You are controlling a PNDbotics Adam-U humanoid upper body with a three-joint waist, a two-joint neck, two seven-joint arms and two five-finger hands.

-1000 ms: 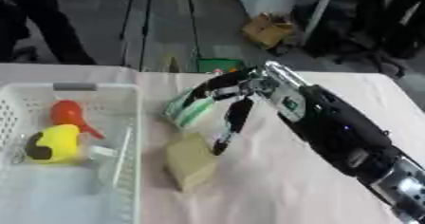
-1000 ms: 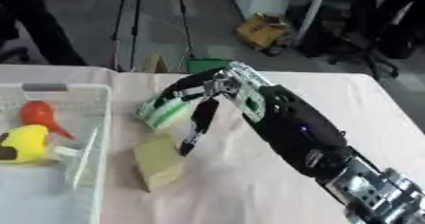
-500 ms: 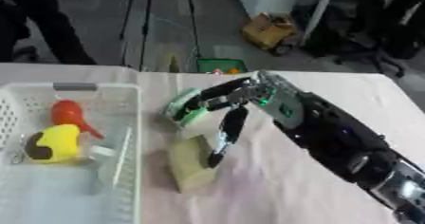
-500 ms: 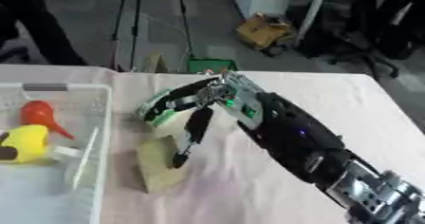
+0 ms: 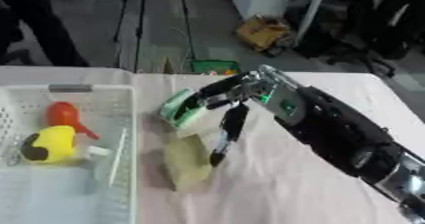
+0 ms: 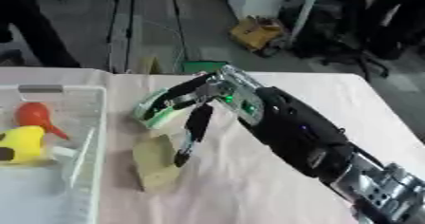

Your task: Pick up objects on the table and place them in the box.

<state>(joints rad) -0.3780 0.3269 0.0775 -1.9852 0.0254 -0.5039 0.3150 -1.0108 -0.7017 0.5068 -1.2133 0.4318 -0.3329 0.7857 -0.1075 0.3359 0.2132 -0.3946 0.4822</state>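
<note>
Surroundings: a white slatted box [image 5: 79, 92] is sitting at the left edge of the table [image 5: 332, 90], which is covered with a pale pinkish cloth. Beyond the far edge, a yellow-brown carton [image 5: 262, 32] and a small green container [image 5: 214, 66] are lying on the floor.

Box contents: a yellow rounded toy [image 5: 48, 144] with a dark patch is lying inside the box near its left wall, an orange-red piece [image 5: 65, 116] is lying just behind it, and a white piece is lying beside the yellow one.

Obstructions: the right arm is crossing the table from the near right corner, covering part of the cloth behind it.

Right hand [image 5: 236, 92]: it is reaching toward the table's middle, fingers curling toward a green-and-white rounded object [image 5: 181, 108]. One dark finger [image 5: 228, 130] is pointing straight down.

Green-and-white object: it is lying on the cloth just right of the box's right wall, tilted, at the hand's left side.

Tan block [image 5: 187, 161]: it is lying on the cloth below the hand, near the box's right wall; the downward finger's tip is at its right edge, contact not determinable.

Left hand: not appearing in either view.
</note>
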